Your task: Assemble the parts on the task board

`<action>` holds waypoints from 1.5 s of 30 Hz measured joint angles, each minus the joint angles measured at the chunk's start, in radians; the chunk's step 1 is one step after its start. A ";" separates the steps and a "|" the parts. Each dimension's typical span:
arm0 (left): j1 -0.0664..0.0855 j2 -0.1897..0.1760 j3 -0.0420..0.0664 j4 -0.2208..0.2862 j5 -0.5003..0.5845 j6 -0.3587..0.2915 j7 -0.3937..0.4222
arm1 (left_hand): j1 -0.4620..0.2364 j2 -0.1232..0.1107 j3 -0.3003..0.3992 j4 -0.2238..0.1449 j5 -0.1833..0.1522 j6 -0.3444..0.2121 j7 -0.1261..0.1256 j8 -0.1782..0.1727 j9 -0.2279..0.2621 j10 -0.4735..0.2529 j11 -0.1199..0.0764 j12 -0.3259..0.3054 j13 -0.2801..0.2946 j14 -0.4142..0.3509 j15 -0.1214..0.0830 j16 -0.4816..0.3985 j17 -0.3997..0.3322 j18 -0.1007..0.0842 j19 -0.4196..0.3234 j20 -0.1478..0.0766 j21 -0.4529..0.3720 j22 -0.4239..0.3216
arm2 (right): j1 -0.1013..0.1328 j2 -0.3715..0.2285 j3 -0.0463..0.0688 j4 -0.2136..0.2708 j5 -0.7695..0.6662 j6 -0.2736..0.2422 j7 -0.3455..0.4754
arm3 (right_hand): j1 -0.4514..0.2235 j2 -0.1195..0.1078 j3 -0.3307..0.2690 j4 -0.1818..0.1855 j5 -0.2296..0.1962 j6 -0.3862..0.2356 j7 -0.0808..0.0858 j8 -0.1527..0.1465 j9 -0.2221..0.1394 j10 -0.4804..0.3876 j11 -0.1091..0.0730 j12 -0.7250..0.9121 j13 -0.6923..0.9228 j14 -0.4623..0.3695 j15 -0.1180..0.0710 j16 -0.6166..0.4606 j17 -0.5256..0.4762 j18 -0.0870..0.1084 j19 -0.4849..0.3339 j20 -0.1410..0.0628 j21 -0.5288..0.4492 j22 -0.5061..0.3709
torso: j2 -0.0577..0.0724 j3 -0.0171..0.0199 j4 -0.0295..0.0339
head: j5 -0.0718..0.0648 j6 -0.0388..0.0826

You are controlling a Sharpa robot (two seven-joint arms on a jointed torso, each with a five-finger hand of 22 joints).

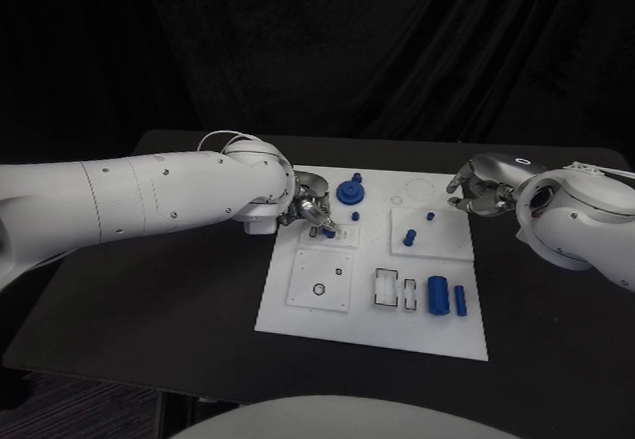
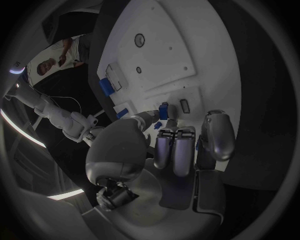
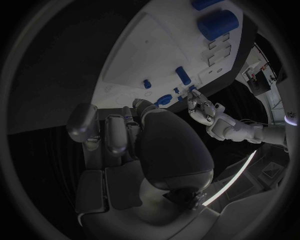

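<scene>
The white task board point(image 1: 295, 313) lies in the middle of the black table. My left hand point(image 1: 311, 211) is over the board's far left part, its thumb and a fingertip pinching a small blue part point(image 1: 327, 232), which stands beside a slot in the left wrist view point(image 2: 163, 110). My right hand point(image 1: 479, 189) hovers at the board's far right corner with its fingers curled in and nothing seen in them. A blue gear-like piece point(image 1: 351, 190) with a peg stands at the far middle. Small blue pegs point(image 1: 431, 216) stand on the right plate.
A thick blue cylinder point(image 1: 437, 294) and a thinner one point(image 1: 460, 300) lie at the board's near right, beside two rectangular slots point(image 1: 385, 288). A plate with a round recess point(image 1: 319, 290) is at the near left. Black table point(image 1: 154, 310) surrounds the board.
</scene>
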 measured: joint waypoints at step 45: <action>-0.005 -0.015 -0.001 0.008 -0.001 -0.012 -0.008 | -0.197 0.073 -0.305 0.231 -0.275 0.019 0.010 -0.066 -0.061 -0.002 0.020 0.000 0.000 0.004 0.018 0.000 0.000 0.000 -0.003 0.011 -0.008 0.000 | -0.006 -0.003 0.000 -0.001 0.003 0.011 -0.005 | 0.000 0.000 0.000 0.000 0.000 0.000 0.000 0.000 -0.001 -0.003 0.003 -0.005 0.000 -0.003 0.003 -0.008 -0.009 0.000 -0.007 0.000 -0.017 0.000 | -0.001 -0.0001 0.0010 | 0.009 0.000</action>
